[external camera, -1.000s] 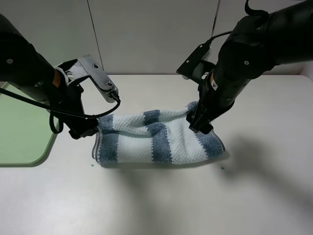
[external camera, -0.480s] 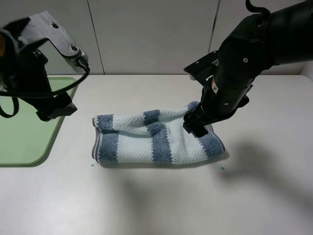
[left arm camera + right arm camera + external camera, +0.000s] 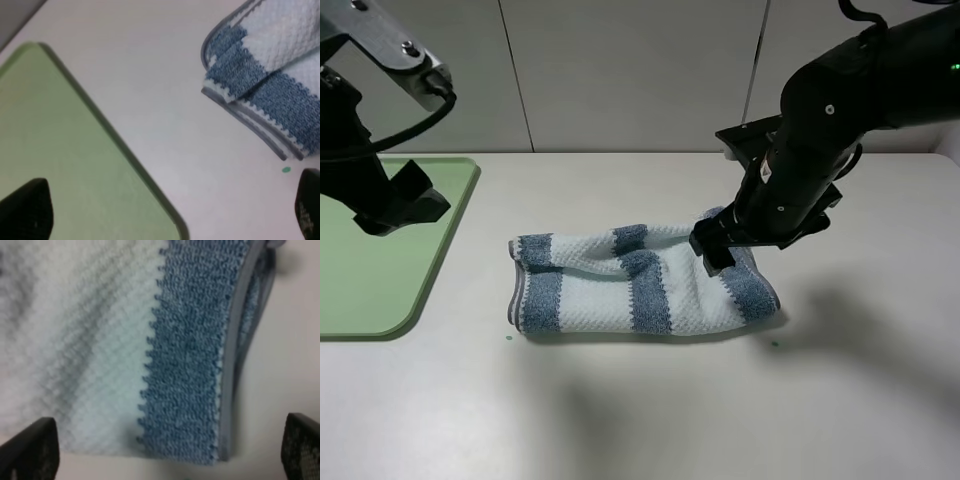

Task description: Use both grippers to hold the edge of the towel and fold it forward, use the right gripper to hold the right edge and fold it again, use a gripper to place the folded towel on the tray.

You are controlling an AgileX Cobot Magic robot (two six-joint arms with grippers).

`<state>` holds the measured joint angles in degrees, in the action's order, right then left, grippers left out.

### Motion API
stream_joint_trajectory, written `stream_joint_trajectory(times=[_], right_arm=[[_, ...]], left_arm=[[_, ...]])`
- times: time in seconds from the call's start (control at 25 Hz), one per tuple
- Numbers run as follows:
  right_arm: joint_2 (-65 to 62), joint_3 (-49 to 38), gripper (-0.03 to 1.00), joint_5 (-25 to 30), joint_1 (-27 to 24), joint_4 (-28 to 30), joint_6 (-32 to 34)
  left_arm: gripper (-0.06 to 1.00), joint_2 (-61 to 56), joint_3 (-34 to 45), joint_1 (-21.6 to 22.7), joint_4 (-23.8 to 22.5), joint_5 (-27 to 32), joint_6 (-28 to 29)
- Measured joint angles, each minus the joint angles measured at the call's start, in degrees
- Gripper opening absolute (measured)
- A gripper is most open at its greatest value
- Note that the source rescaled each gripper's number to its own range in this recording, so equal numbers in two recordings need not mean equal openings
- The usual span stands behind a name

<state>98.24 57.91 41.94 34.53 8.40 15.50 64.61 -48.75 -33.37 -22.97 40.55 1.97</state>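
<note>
The towel (image 3: 640,285) lies folded over near the middle of the pale worktop (image 3: 650,420). It is a long band of blue and whitish stripes running left to right, well apart from the tray (image 3: 370,290). Only the high view takes in its whole outline, with a loose ridge along the far side. The left wrist view shows just its left end, two layers stacked, with the grey hem (image 3: 203,54) curving round the fold. The right wrist view fills with the right end: a blue stripe beside a whitish one, the hem along the blue stripe's outer side, and a lower layer peeping out past it.

The right pincer (image 3: 715,250) is raised above the towel's right end. From above the arm hides its tips, but the right wrist view shows the two fingertips (image 3: 30,450) spread wide apart, clamped on nothing, with the cloth lying below them.

The left pincer (image 3: 400,200) hangs raised over the tray's right-hand part. The left wrist view shows its fingertips (image 3: 25,212) far apart with nothing between them.

The tray is light green with a rounded corner and a low rim, and lies at the worktop's left side. A small green speck (image 3: 285,170) sits on the worktop just off the towel's near left corner.
</note>
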Motion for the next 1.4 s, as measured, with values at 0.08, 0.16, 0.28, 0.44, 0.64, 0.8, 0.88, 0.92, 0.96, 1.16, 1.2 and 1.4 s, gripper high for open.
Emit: stream_joint_trajectory(times=[0.08, 0.16, 0.28, 0.44, 0.64, 0.8, 0.88, 0.92, 0.96, 1.16, 1.2, 1.4], right_arm=[[0.1, 0.0, 1.0, -0.4, -0.5, -2.1, -0.9], [0.7, 0.0, 1.0, -0.5, -0.7, -3.2, -1.3], [3.3, 0.0, 1.0, -1.3, -0.7, -5.5, -1.4], [6.7, 0.0, 1.0, -3.1, -0.7, -6.8, -1.5], [8.2, 0.0, 1.0, -5.5, -0.7, -7.6, -1.5], [8.2, 0.0, 1.0, -7.8, -0.7, -7.6, -1.5], [8.2, 0.0, 1.0, -8.1, -0.7, -7.6, -1.4], [8.2, 0.0, 1.0, -8.4, -0.7, -7.5, -1.1], [8.2, 0.0, 1.0, -8.8, -0.7, -7.1, -0.5], [8.2, 0.0, 1.0, -9.4, -0.7, -2.5, 4.0], [8.2, 0.0, 1.0, -9.4, -0.7, -1.8, 4.7], [8.8, 0.0, 1.0, -9.6, -0.7, -0.2, 6.5]], left_arm=[[1.0, 0.0, 0.0, 0.0, -0.1, 0.6, 1.2], [1.0, 0.0, 0.0, 0.0, -0.2, 0.8, 1.9], [1.0, 0.0, 0.0, 0.0, -0.7, 0.8, 2.8], [1.0, 0.0, 0.0, 0.0, -2.1, 0.8, 4.1], [1.0, 0.0, 0.0, 0.0, -2.5, 0.0, 4.6], [1.0, 0.0, 0.0, 0.0, -2.5, -0.7, 5.5], [1.0, 0.0, 0.0, 0.0, -2.6, -1.1, 5.6], [1.0, 0.0, 0.0, 0.0, -2.6, -1.4, 5.8], [1.0, 0.0, 0.0, 0.0, -2.6, -1.6, 5.9], [1.0, 0.0, 0.0, 0.0, -2.6, -1.9, 6.0], [1.0, 0.0, 0.0, 0.0, -2.6, -2.1, 6.0], [1.0, 0.0, 0.0, 0.0, -2.6, -3.6, 6.0]])
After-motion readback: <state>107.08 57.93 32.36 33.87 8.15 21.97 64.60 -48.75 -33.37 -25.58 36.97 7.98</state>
